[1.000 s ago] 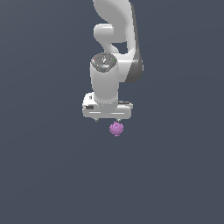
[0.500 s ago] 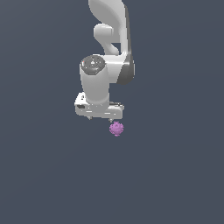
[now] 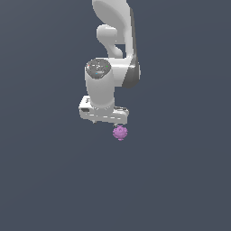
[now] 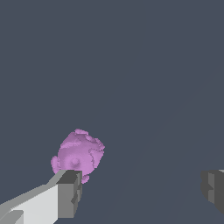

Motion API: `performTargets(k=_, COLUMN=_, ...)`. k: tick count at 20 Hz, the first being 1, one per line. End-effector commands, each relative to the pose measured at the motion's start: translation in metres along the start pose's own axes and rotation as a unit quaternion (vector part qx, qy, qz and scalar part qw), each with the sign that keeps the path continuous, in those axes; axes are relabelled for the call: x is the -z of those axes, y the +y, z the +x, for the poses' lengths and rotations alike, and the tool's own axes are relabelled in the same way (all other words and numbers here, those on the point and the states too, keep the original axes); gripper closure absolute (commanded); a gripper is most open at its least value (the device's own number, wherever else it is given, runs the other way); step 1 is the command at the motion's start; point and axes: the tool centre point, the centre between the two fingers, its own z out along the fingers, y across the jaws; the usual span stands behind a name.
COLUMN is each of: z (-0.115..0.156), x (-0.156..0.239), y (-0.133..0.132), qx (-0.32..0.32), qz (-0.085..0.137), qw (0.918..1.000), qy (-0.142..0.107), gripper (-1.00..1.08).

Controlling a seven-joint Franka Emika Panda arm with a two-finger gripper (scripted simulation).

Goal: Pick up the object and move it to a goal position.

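Note:
The object (image 3: 120,132) is a small purple-pink knobbly lump lying on the dark grey floor. The white gripper (image 3: 104,121) hangs just above it, offset toward the exterior view's left. In the wrist view the object (image 4: 78,154) lies right past one grey fingertip (image 4: 70,192), which covers a little of its edge. The other fingertip (image 4: 214,186) stands far off across a wide gap. The gripper (image 4: 142,190) is open with nothing between its fingers. The lump lines up with the one finger, not with the gap.
The white arm (image 3: 115,49) rises from the hand toward the top of the exterior view. Around the lump there is only plain dark grey floor (image 3: 180,180).
The hand shifted toward the exterior view's left, then came back a little and lower. The purple lump has stayed where it was.

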Motion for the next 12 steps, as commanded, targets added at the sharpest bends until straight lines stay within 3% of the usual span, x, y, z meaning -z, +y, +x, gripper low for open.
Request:
performTargets(k=1, z=-0.001, x=-0.003, y=-0.004, qx=-0.013, qz=0.001, qw=0.9999, qy=0.001, gripper=-0.92)
performTargets(k=12, z=-0.009, x=-0.027, y=-0.031, qx=-0.114, qz=0.005, qw=0.9934, qy=0.008, gripper=-0.92)
